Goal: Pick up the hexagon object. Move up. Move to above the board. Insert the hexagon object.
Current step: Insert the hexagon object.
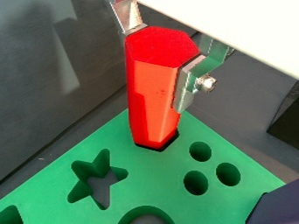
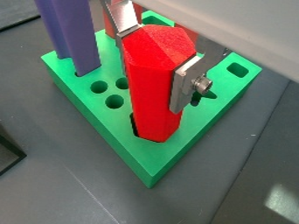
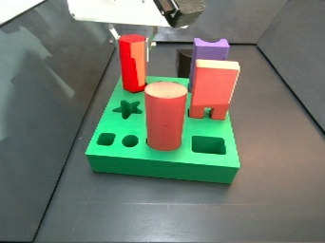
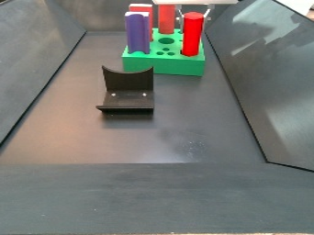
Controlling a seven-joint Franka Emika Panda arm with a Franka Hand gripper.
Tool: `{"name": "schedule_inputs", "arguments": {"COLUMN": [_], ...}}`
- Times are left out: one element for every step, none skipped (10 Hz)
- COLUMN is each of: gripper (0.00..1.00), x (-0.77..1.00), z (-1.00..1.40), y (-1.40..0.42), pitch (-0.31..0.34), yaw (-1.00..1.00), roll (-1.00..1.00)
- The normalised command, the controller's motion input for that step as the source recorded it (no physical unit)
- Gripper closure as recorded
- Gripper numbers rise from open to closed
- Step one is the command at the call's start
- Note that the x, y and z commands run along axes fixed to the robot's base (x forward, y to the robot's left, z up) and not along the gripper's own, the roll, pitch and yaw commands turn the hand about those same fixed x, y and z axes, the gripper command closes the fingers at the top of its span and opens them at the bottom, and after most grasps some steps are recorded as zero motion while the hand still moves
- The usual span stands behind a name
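The hexagon object point(image 1: 155, 87) is a slim bright red faceted prism, upright between the silver fingers of my gripper point(image 1: 158, 54). The gripper is shut on its upper part, one finger point(image 2: 187, 86) flat against a side. Its lower end sits inside a cutout at a corner of the green board point(image 1: 70, 153), with a dark gap round its base point(image 2: 152, 96). In both side views the hexagon point(image 3: 132, 62) point(image 4: 194, 35) stands at the board's corner point(image 3: 159, 161) point(image 4: 166, 62), with the gripper point(image 3: 135, 38) above it.
Other pegs stand in the board: a thick salmon-red cylinder point(image 3: 162, 116), a salmon-pink block point(image 3: 214, 90) and a purple peg point(image 2: 70, 35) point(image 3: 210, 49). A star cutout point(image 1: 96, 175) and round holes point(image 1: 200, 150) are open. The fixture point(image 4: 127, 92) stands on the dark floor.
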Motion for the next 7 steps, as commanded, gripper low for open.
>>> {"name": "schedule_inputs", "arguments": {"gripper": [1.0,1.0,1.0,1.0,1.0,1.0,1.0], "x": [0.0,0.0,0.0,0.0,0.0,0.0,0.0], "z": [-0.12,-0.14,-0.21,-0.21,-0.25,-0.31,-0.31], "y": [0.0,0.0,0.0,-0.07,-0.08,-0.11,-0.07], "pitch": [-0.081,-0.084,-0.063,-0.036,-0.026,-0.014,-0.014], "yaw": [-0.02,0.0,0.0,0.11,0.17,0.27,0.33], "roll": [-0.08,-0.08,0.0,0.0,0.02,0.07,0.08]}}
